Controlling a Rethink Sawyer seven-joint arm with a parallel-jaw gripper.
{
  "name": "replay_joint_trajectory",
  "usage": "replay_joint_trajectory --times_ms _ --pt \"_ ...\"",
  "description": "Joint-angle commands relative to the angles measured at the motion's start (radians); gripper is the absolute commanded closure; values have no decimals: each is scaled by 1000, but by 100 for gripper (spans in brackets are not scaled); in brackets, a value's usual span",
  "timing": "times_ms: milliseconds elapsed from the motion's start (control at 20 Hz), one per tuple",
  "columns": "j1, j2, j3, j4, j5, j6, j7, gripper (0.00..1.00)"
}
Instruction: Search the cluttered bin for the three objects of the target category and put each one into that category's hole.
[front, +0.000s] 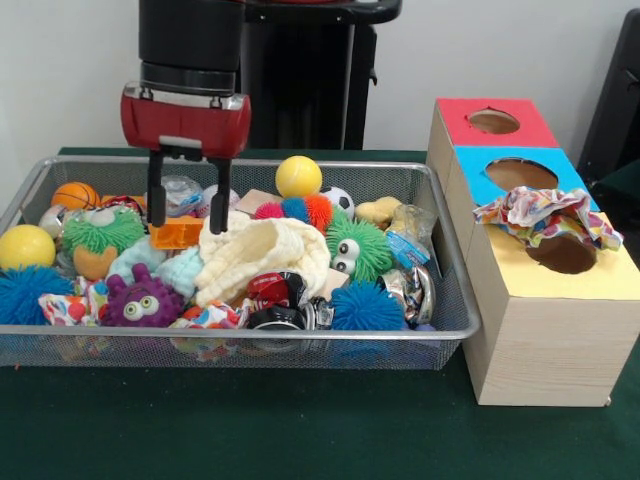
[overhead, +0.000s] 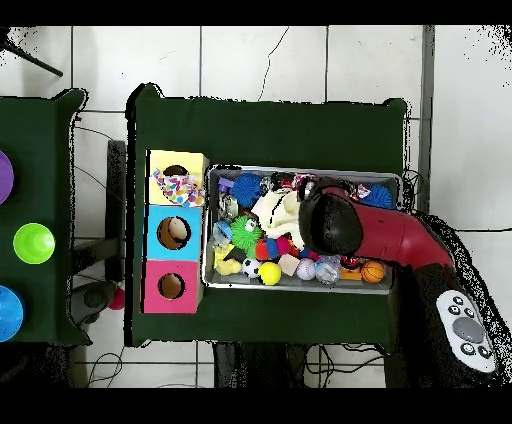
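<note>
Green cloth is covering the table where your wire bin (front: 455, 300) is sitting, heaped with spiky balls, googly-eyed plush toys and a cream knitted cloth (front: 262, 256) in the middle. Your gripper (front: 185, 206) is hanging over the bin's left-centre with its fingers spread apart and holding nothing, tips just above an orange block (front: 176, 235). Just beside the bin, a wooden box (front: 545, 345) is showing red, blue and yellow holes, with a patterned cloth (front: 540, 212) draping over the yellow hole's (front: 562, 253) edge.

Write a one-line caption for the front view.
Open end effector hangs over a toy-filled wire bin; patterned cloth drapes the box's yellow hole.
</note>
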Motion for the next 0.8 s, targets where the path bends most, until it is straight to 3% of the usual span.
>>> replay_joint_trajectory --times_ms 50,800 --pt "-25 75 95 48 -67 -74 22 0" --pt "-67 153 161 71 -73 -259 112 0"
